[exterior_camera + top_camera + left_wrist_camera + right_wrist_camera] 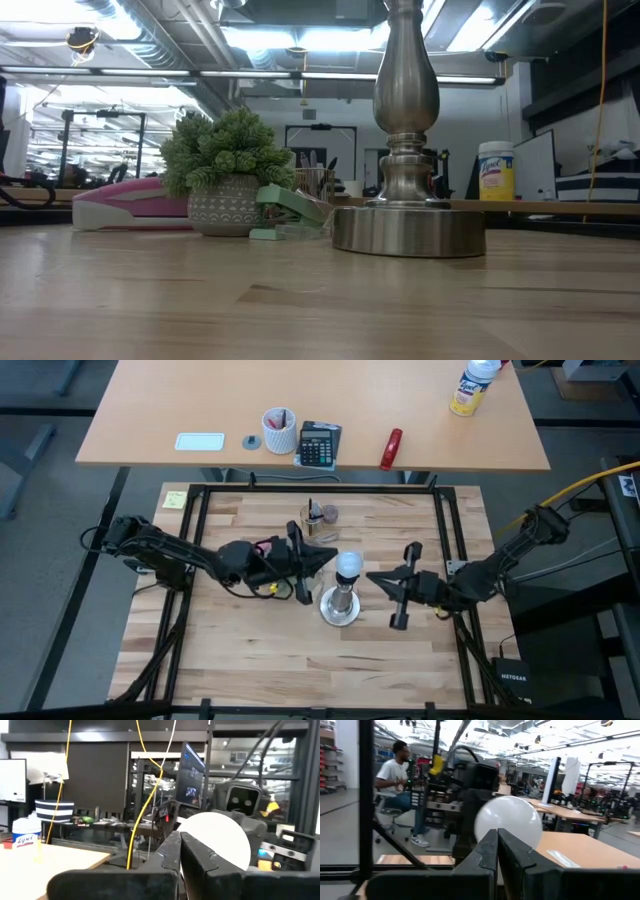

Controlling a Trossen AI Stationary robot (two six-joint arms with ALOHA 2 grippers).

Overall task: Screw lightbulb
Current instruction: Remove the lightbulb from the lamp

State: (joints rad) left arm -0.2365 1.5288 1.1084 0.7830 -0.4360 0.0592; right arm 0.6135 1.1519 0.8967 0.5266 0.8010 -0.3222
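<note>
Atop the silver round-based stand (340, 607), the frosted white globe lightbulb (347, 565) is sitting between both pressed-together pincers, left pincer (328, 559) and right pincer (374, 577); spreading one first seems wise.

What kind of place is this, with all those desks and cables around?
Probably a robotics lab or workshop. Two robot arms work at a framed wooden table around a lightbulb on a stand, with monitors and many workbenches beyond.

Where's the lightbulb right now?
In the high view the lightbulb sits on top of the silver stand near the table's middle, between the shut left gripper and shut right gripper.
</note>
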